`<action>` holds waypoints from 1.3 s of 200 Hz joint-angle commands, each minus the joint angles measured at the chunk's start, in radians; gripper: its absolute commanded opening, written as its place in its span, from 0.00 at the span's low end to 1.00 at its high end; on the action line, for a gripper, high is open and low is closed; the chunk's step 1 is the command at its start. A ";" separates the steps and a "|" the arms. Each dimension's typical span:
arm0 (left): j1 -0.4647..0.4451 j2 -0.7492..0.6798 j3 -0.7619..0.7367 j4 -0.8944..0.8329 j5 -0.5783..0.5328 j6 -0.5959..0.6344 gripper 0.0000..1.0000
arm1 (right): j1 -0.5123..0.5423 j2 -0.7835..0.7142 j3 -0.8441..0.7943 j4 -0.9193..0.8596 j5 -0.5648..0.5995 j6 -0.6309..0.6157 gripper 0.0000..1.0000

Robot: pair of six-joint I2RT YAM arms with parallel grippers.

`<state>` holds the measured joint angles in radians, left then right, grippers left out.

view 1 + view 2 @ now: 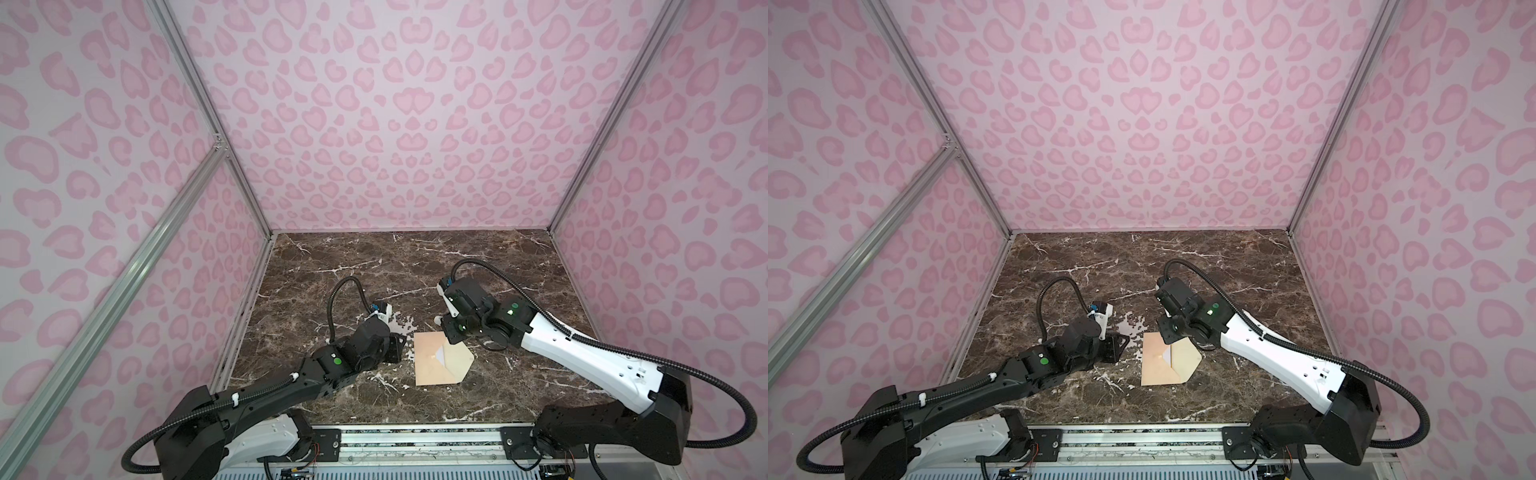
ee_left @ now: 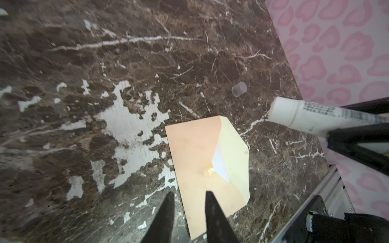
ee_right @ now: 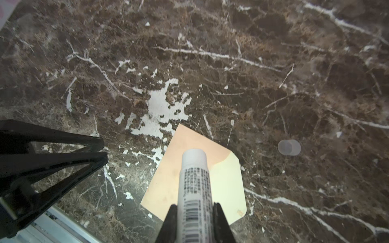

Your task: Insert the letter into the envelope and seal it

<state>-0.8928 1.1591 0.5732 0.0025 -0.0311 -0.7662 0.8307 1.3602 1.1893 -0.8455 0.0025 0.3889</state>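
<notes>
A peach-tan envelope [image 1: 432, 361] lies flat on the near middle of the dark marble counter [image 1: 374, 270], its flap open toward the right. Only a white sliver of the letter [image 2: 220, 164] shows in its mouth; the rest is hidden inside. At the envelope's left edge, the left hand [image 2: 189, 193] has its fingers slightly apart, holding nothing. By the far right corner, the right hand [image 3: 194, 207] pinches an uncapped white glue stick [image 3: 194, 178]. Just beyond lies a blurred clear cap [image 2: 239, 89].
</notes>
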 commanded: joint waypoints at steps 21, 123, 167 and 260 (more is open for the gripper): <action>0.042 0.133 -0.068 0.314 0.287 -0.082 0.04 | -0.007 0.096 0.048 -0.137 -0.093 0.058 0.07; 0.106 0.453 0.015 0.472 0.461 -0.108 0.04 | -0.008 0.205 0.108 -0.190 -0.178 0.118 0.08; 0.126 0.496 0.055 0.402 0.441 -0.063 0.04 | -0.005 0.243 0.133 -0.223 -0.196 0.120 0.07; 0.137 0.599 0.093 0.378 0.454 -0.035 0.04 | 0.004 0.318 0.177 -0.260 -0.215 0.119 0.07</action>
<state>-0.7589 1.7458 0.6563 0.3901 0.4194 -0.8177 0.8318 1.6592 1.3579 -1.0847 -0.2089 0.5045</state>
